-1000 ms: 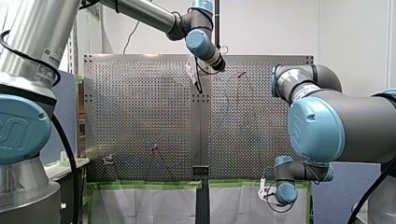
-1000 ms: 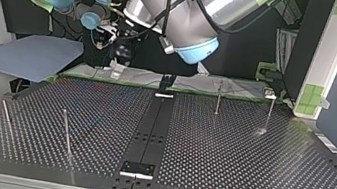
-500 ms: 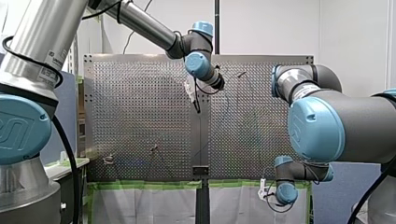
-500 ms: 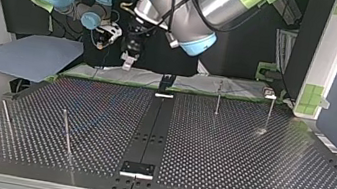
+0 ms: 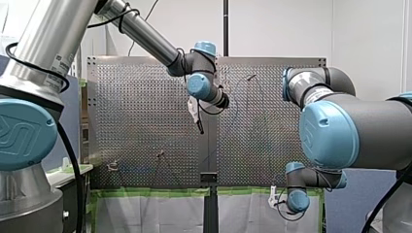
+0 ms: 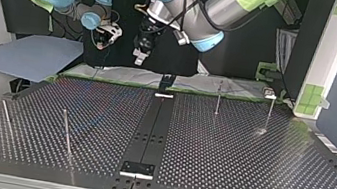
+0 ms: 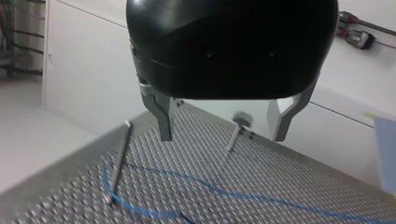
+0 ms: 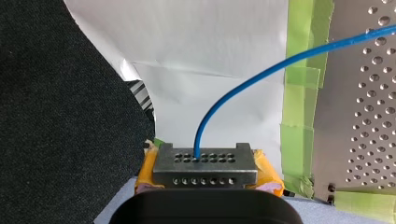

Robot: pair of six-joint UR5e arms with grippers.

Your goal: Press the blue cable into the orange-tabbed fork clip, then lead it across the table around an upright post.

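A blue cable (image 8: 243, 84) runs from the perforated table (image 8: 364, 93) into my right gripper (image 8: 205, 161), which is shut on it between yellow pads, just off the table's taped edge. Seen from the front, that gripper (image 5: 273, 196) hangs below the near edge. My left gripper (image 7: 224, 133) hovers above the table with its metal fingers (image 7: 163, 123) open and nothing between them. Under it the cable (image 7: 210, 189) lies in a loose curve past two slim posts (image 7: 119, 161). In the front view it (image 5: 199, 127) points down over the table's middle. A small clip (image 5: 112, 166) sits at the near left.
Several upright posts stand on the table in the top view, such as one (image 6: 218, 97) at the far side and one (image 6: 66, 132) at the near left. A black strip (image 6: 151, 127) runs down the middle. A blue sheet (image 6: 30, 56) lies beyond the far left corner.
My left arm has swung its gripper down and towards the front view's left, nearer the table's middle. My right arm has not moved and keeps its hold on the cable.
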